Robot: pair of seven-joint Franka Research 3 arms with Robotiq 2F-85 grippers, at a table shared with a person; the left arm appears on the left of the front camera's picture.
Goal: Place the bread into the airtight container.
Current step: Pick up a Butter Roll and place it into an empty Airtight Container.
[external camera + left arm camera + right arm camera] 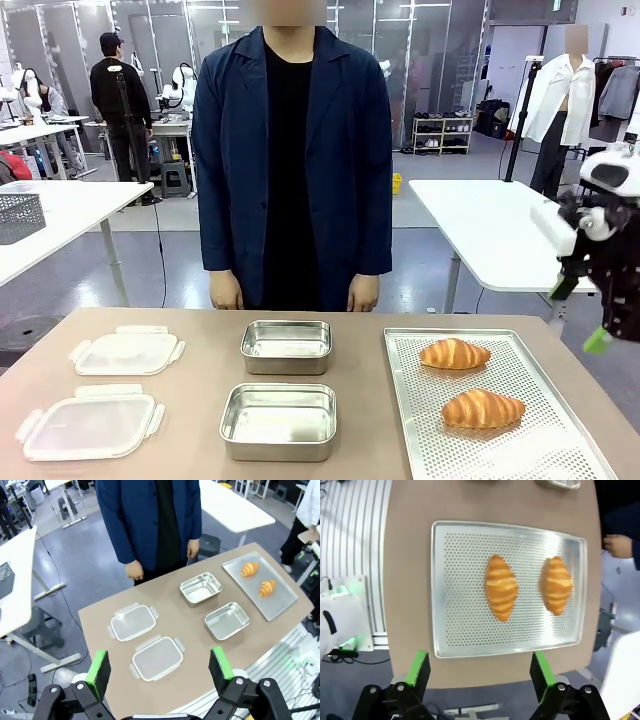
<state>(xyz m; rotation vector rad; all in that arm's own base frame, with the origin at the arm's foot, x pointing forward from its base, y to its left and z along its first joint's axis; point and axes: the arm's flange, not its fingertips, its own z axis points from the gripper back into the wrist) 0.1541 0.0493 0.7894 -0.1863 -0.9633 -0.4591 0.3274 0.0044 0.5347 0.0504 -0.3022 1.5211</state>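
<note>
The fingers [420, 666] of the right gripper [479, 666] stand wide apart and hold nothing. In the right wrist view they point down at the tray [455, 630], with the near croissant [501, 587] roughly centred between them but well below. In the front view this gripper hangs off the right edge of the table [200, 410], clear of the tray. The left gripper [159, 665] is also spread wide and empty, high above the near edge of the table and short of the two lids.

Task status: not started, judging by the layout.

- Bread: both croissants lie on the perforated tray at the right of the table. The far croissant [455, 353] lies beside the near one, apart from it. Neither is touched.
- Containers: the near container [278, 450] and the far container [286, 366] sit in the middle of the table, left of the tray. Both are uncovered and empty.
- Lids: the near lid [90, 425] and the far lid [125, 352] lie flat at the left, apart from the containers.
- Person: stands at the far edge with both hands down, the left-of-picture hand [226, 292] clear of all items.

Remaining work, as judged from the layout: lower the right gripper onto a croissant, close on it, carry it left to a container and release it inside. Whether a lid must follow cannot be told from the task wording.
</note>
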